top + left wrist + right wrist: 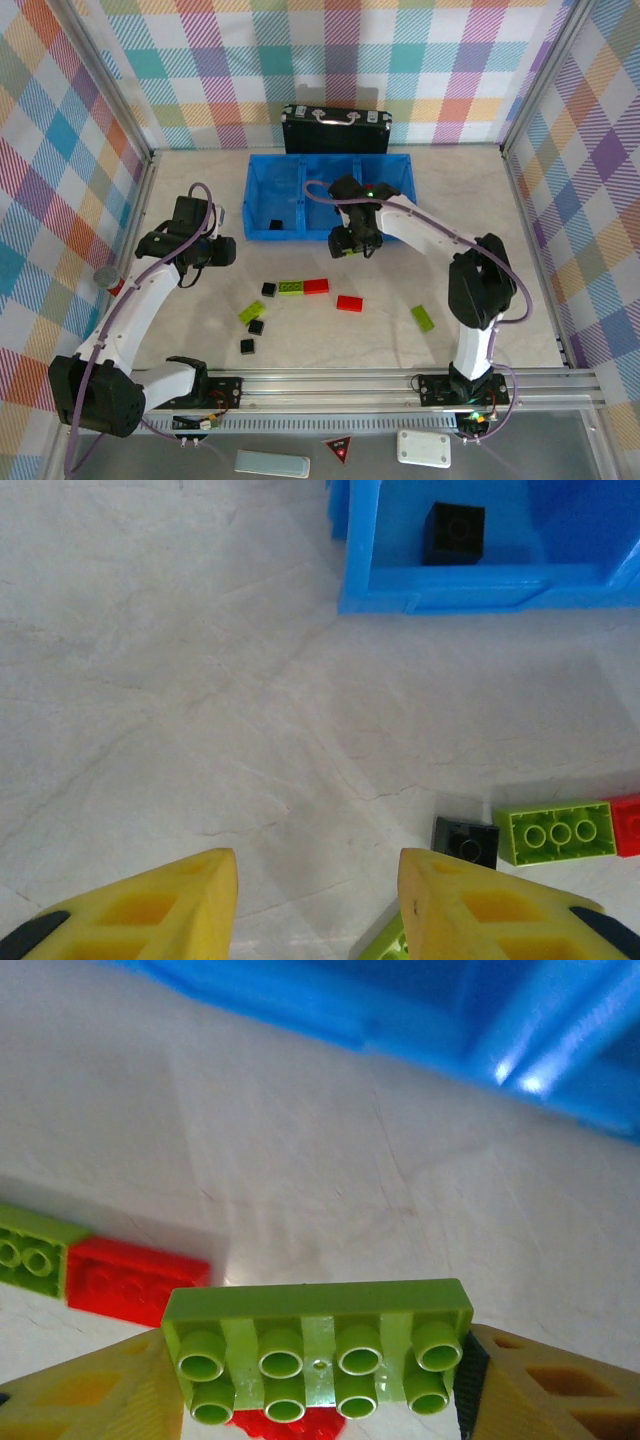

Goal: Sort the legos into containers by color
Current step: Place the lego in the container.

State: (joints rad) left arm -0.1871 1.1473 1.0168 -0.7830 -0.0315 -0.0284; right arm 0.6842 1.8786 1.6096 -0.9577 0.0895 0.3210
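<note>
At the centre of the top view, my right pincer hung beside the near wall of the blue tray, poised, I judged, to clear it. In the left wrist view, the left pincer stood apart, empty over the bench; a black brick lay in the tray, upper right. In the right wrist view, that pincer clamped a lime brick, bottom centre.

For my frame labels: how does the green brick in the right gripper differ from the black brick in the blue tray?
Colour and shape: the green brick is lime and long, with eight studs; the black brick is small and square. Place: the green brick is clamped in the right gripper, outside the blue tray; the black brick lies in its left compartment. Both are legos.
</note>
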